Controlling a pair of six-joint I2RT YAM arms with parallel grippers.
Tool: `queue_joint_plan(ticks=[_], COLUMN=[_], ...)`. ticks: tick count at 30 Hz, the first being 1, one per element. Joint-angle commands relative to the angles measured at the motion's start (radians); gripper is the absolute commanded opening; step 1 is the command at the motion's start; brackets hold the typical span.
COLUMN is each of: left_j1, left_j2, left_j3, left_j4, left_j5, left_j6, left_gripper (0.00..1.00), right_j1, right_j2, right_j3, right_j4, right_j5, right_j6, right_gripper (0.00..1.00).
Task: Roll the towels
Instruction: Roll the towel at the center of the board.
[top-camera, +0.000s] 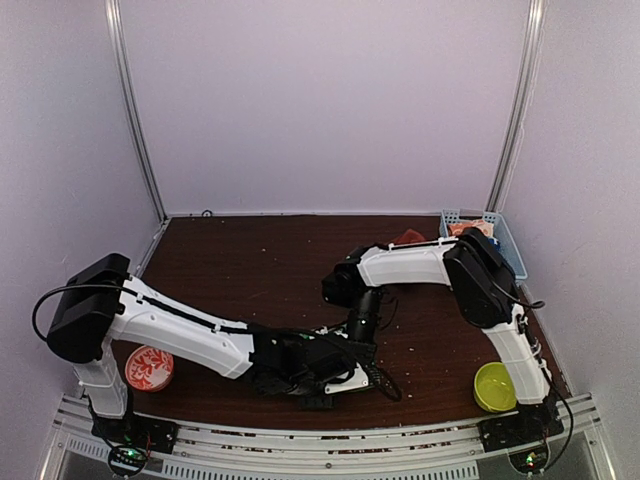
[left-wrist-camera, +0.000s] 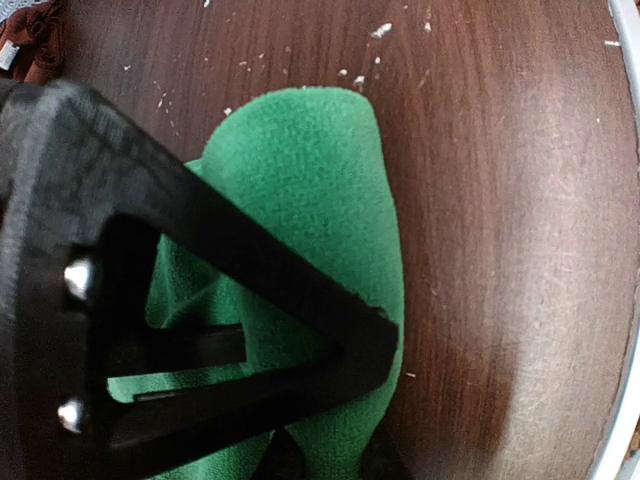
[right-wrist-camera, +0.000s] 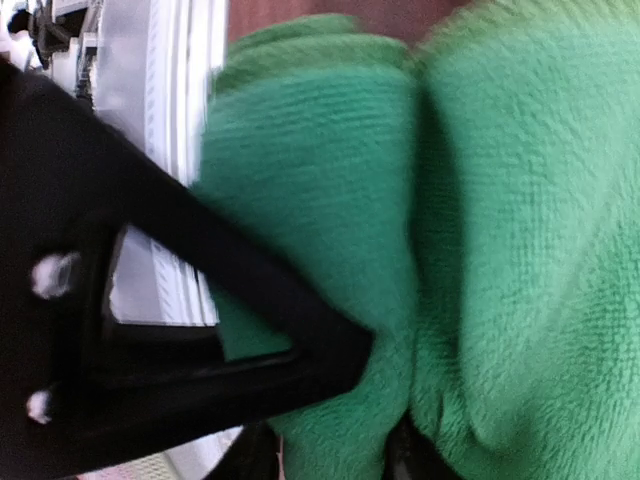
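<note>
The dark wooden table (top-camera: 250, 260) fills the floor of a white-walled booth. The left arm (top-camera: 180, 330) lies low across its near side, reaching toward the middle. The right arm (top-camera: 480, 280) rises from the near right corner, bends back and comes down to the same near-middle spot, so the two wrists meet there.

The green towel (left-wrist-camera: 310, 170) lies bunched on the table under both wrists. From above the arms hide it. In the left wrist view it is a folded, rounded heap. In the right wrist view it fills most of the frame in thick folds. The red towel (top-camera: 408, 237) sits at the far right, partly behind the right arm and just left of a pale blue basket (top-camera: 510, 245).

A green bowl (top-camera: 493, 386) stands near the right arm's base, and a red patterned dish (top-camera: 148, 367) near the left arm's base.

One of the left fingers (left-wrist-camera: 250, 255) lies across the green towel, as does one of the right fingers (right-wrist-camera: 230, 270). For either pair I cannot tell whether they are spread or pinching the cloth.

White crumbs (left-wrist-camera: 380, 30) dot the wood beyond the towel.
</note>
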Motion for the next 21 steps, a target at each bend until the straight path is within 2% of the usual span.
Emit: queue_joint_plan(ticks=[1,6,12,15,18,21], left_j1=[0.004,0.030,0.142,0.231,0.311,0.358], left_j2=[-0.004,-0.021,0.017,0.056,0.118,0.177], left_j3=[0.027,0.077,0.112,0.112,0.151,0.189], left_j4=[-0.029,-0.111,-0.154,-0.144,-0.175,-0.184], left_j5=[0.076,0.232,0.487,0.660,0.815,0.930], left_j6=[-0.006,-0.027,-0.075,-0.100,-0.110,-0.132], left_gripper=[0.09,0.06,0.06,0.06,0.07,0.07], right_j1=[-0.016,-0.095,-0.266,-0.372,-0.401,-0.391], right_j2=[-0.146,-0.251,-0.414,-0.534,-0.711,-0.887], right_j3=[0.001,0.078,0.160,0.220,0.122,-0.118], right_j4=[0.028,0.030,0.036,0.059,0.173,0.357], right_j5=[0.078,0.112,0.092,0.008,-0.017,-0.030], right_j6=[-0.030,0.061,0.187,0.213,0.168,0.173], right_gripper=[0.39,0.51,0.52,0.51,0.53,0.55])
